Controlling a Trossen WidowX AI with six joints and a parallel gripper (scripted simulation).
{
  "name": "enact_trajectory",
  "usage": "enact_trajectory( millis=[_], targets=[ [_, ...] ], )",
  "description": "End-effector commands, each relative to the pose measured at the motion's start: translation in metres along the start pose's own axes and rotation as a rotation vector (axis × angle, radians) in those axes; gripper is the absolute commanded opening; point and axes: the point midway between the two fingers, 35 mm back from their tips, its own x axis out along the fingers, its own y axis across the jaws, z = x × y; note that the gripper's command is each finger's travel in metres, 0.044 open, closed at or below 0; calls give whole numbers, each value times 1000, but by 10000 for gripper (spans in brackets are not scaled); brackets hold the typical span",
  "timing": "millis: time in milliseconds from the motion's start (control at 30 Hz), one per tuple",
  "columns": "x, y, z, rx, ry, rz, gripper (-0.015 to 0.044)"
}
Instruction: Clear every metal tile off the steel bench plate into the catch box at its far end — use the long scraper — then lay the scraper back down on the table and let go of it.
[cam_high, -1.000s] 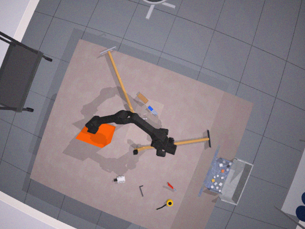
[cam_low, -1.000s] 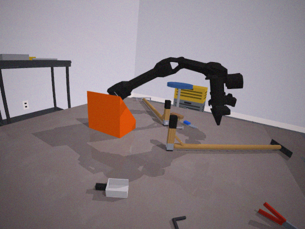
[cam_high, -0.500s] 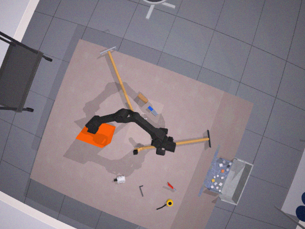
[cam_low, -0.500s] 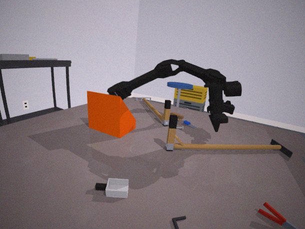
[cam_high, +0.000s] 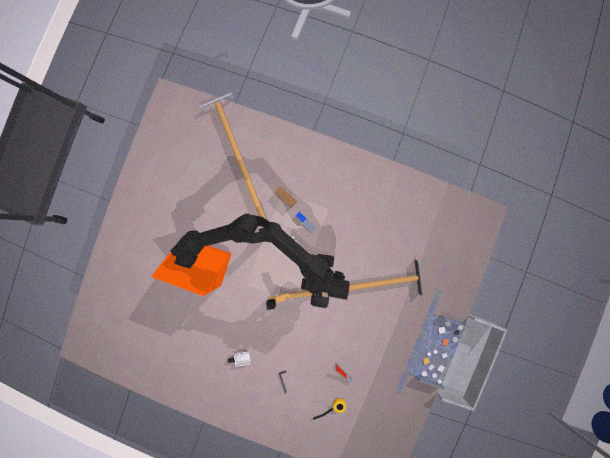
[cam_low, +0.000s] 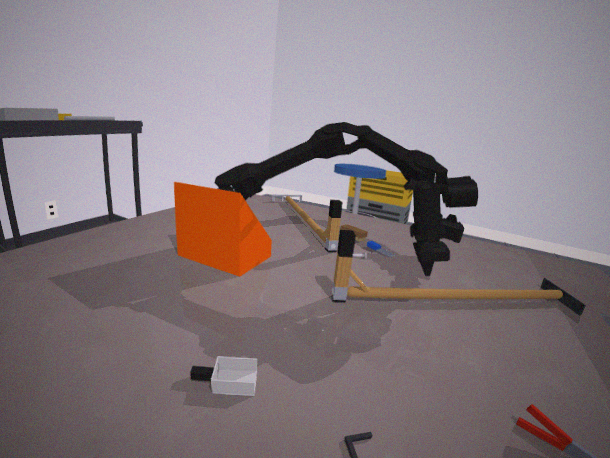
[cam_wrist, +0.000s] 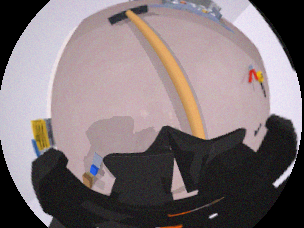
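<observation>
A long wooden-handled tool (cam_high: 385, 284) (cam_low: 460, 294) (cam_wrist: 172, 65) with a flat black blade lies on the table, with an upright black-capped grip at its near end. My gripper (cam_low: 427, 272) (cam_wrist: 166, 129) is shut and empty, pointing down above the table near this handle; in the top view its fingertips are hidden under the wrist. The bluish steel plate (cam_high: 419, 351) at the right carries many small tiles, white, grey and dark, with an orange tile (cam_high: 445, 342) and a yellow tile (cam_high: 426, 361). The catch box (cam_high: 462, 372) adjoins its far side; no tiles show inside.
A second wooden-handled tool (cam_high: 232, 135) (cam_low: 306, 218) has a thin grey head. An orange block (cam_high: 217, 260) (cam_low: 207, 225) stands by the arm's base. A brown block (cam_high: 285, 197), blue-and-grey tool (cam_high: 301, 218), small white tray (cam_high: 242, 359) (cam_low: 235, 377), hex key (cam_high: 283, 382), red-handled pliers (cam_high: 341, 371) and yellow tape (cam_high: 342, 401) lie around.
</observation>
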Motion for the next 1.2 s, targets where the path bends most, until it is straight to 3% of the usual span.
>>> enact_trajectory(
  millis=[0,1167],
  targets=[
    [5,2,-2,3,-1,-2,0],
    [23,-18,0,15,0,-4,0]
  ],
)
